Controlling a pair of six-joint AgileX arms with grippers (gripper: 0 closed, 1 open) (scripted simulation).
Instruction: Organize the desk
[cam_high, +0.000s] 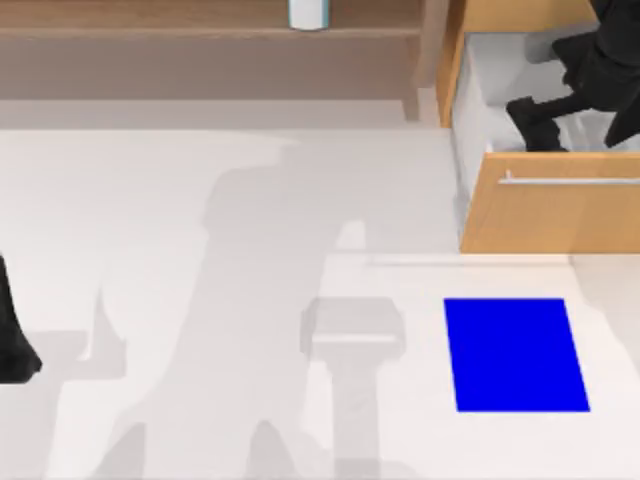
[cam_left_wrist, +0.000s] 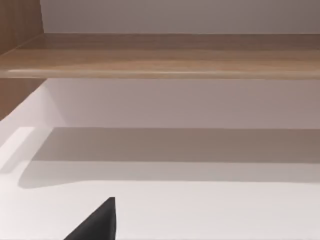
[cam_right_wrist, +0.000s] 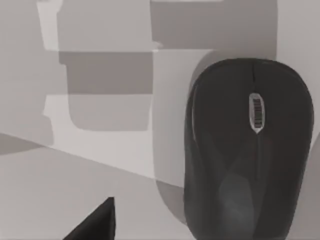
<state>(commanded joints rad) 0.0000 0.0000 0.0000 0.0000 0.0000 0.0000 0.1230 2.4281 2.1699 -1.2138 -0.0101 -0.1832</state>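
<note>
Right gripper (cam_high: 545, 125): inside open drawer (cam_high: 550, 215), finger spread not discernible.
Mouse (cam_right_wrist: 248, 150): just below gripper.
Risk: off-centre descent could nudge mouse against drawer wall.
Left gripper (cam_high: 15, 350): parked far left.

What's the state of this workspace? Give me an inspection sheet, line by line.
Surface: white desk, shadowed.
Job's things: drawer open at the right rear, black mouse lying inside; blue mat at the front right.
Clutter: cup on the shelf.
Grippers: right gripper down in the drawer, by the mouse; left gripper parked at the left edge.
Cables: nothing seen.
Surroundings: wooden shelf along the rear.
</note>
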